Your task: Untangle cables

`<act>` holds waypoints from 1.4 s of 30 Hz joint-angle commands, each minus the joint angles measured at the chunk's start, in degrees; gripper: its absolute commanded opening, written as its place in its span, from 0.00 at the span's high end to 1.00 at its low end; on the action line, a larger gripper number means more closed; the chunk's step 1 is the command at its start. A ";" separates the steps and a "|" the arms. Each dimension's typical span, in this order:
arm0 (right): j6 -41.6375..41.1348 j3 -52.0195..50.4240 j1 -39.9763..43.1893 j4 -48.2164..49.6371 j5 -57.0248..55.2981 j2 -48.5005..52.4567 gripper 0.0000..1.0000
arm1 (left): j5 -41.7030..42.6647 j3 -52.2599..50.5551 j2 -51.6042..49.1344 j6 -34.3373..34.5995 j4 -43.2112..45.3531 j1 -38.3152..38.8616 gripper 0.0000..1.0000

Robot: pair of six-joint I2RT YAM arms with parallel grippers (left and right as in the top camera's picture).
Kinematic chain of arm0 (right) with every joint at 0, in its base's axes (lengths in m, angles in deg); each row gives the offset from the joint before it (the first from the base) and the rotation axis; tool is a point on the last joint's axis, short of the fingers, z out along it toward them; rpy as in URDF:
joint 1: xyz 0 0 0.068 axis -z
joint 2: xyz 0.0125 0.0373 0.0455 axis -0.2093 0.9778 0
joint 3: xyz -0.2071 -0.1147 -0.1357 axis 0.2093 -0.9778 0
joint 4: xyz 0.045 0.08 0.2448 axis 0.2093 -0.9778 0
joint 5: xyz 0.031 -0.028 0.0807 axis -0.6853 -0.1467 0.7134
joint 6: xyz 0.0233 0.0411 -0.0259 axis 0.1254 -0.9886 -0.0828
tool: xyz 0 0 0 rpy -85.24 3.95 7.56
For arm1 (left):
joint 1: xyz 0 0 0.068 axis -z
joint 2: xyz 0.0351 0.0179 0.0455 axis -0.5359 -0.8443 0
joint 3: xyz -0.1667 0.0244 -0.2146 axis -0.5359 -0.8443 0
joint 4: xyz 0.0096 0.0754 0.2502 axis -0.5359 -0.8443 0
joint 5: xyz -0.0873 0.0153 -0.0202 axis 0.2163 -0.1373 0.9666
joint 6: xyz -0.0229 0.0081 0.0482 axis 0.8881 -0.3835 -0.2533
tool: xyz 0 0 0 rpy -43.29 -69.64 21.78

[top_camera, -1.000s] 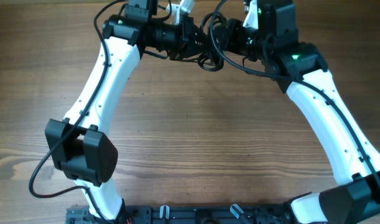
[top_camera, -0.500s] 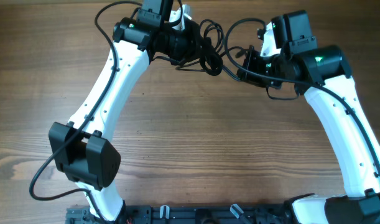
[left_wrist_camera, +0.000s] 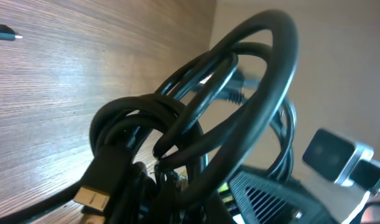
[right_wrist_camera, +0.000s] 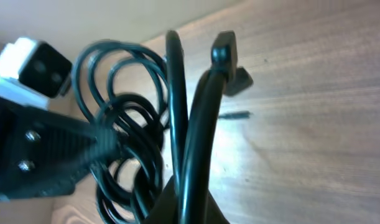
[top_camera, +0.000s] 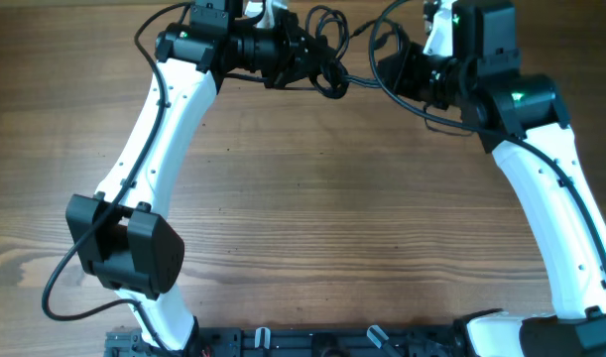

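Since a second ago the right gripper (top_camera: 390,71), clamped on a strand of the cables (top_camera: 330,67), has pulled rightward away from the left gripper (top_camera: 301,58), which clutches their knotted bulk at top centre of the overhead view, so that strand is drawn out, likely beginning to loosen the tangle.

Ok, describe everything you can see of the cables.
The cables are thin, glossy black cords, rubbery-looking, knotted into a tight bundle with loose loops, near the far edge of the table. One metal-tipped plug shows in the left wrist view, a black plug end in the right wrist view. The left gripper holds the knot; a strand runs to the right gripper, which grips it.
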 commanded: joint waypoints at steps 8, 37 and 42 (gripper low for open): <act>-7.13 -0.39 -4.22 5.55 3.93 5.27 0.96 | 9.75 0.85 1.36 -1.75 4.76 5.49 0.96; -4.39 -0.37 -4.22 0.09 12.37 5.20 0.46 | -9.97 0.85 1.36 47.63 -9.60 0.13 0.96; 1.92 -0.37 -4.22 1.64 12.37 5.20 0.40 | 0.68 0.85 1.36 50.64 -9.62 0.13 0.96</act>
